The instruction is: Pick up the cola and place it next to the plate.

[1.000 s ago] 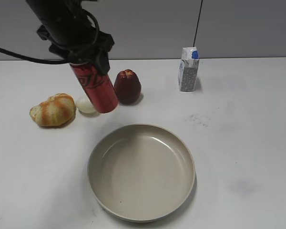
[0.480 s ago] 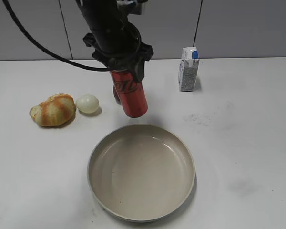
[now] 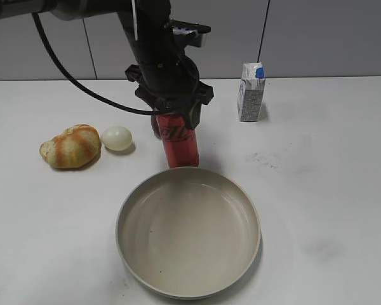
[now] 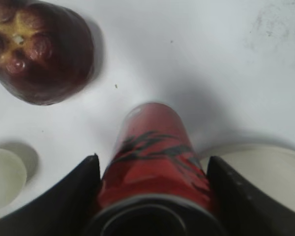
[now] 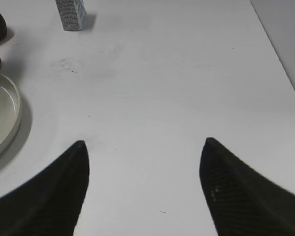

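Note:
The cola (image 3: 180,141), a slim red can with black lettering, leans a little to the left just behind the far rim of the beige plate (image 3: 249,244). My left gripper (image 3: 176,114) is shut on its upper part. In the left wrist view the cola (image 4: 153,157) fills the space between the black fingers (image 4: 73,194), with the plate's rim (image 4: 265,150) at the right. I cannot tell whether the can's base touches the table. My right gripper (image 5: 143,147) is open and empty over bare table; it is out of the exterior view. The plate's edge (image 5: 14,110) shows at the right wrist view's left.
A dark red fruit (image 4: 39,51) sits behind the can, mostly hidden in the exterior view. A pale egg (image 3: 117,138) and a bread roll (image 3: 70,146) lie to the left. A small white carton with a blue cap (image 3: 251,92) stands at the back right.
My left gripper has carried the cola from the left, near the egg, rightward and down to the plate's far rim. The can has gone from tilted to nearly upright.

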Action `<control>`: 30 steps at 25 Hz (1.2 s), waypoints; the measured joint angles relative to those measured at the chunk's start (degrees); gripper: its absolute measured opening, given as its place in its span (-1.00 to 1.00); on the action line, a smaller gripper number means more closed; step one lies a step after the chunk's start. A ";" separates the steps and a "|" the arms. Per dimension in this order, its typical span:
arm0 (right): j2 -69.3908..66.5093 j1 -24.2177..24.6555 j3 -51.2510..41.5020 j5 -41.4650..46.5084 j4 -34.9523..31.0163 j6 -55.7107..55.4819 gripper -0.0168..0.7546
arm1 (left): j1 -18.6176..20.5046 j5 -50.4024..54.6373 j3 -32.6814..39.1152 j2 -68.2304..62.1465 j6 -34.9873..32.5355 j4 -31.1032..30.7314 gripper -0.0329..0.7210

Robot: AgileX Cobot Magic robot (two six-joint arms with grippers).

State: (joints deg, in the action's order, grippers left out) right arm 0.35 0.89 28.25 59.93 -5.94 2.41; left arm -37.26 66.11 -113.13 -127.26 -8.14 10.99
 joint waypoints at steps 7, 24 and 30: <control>0.00 0.00 0.00 0.00 0.00 0.00 0.43 | 0.00 -2.50 -0.78 0.00 0.00 -0.30 0.77; 0.00 0.00 0.00 0.00 0.00 0.00 0.43 | 12.69 3.37 -4.24 25.96 0.87 -8.41 0.74; 0.00 0.00 0.00 0.00 0.00 0.00 0.43 | 23.08 3.39 15.39 44.73 1.15 -8.41 0.68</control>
State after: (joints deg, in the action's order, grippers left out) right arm 0.35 0.89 28.25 59.93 -5.94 2.41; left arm -14.18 69.50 -97.74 -82.53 -6.99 2.58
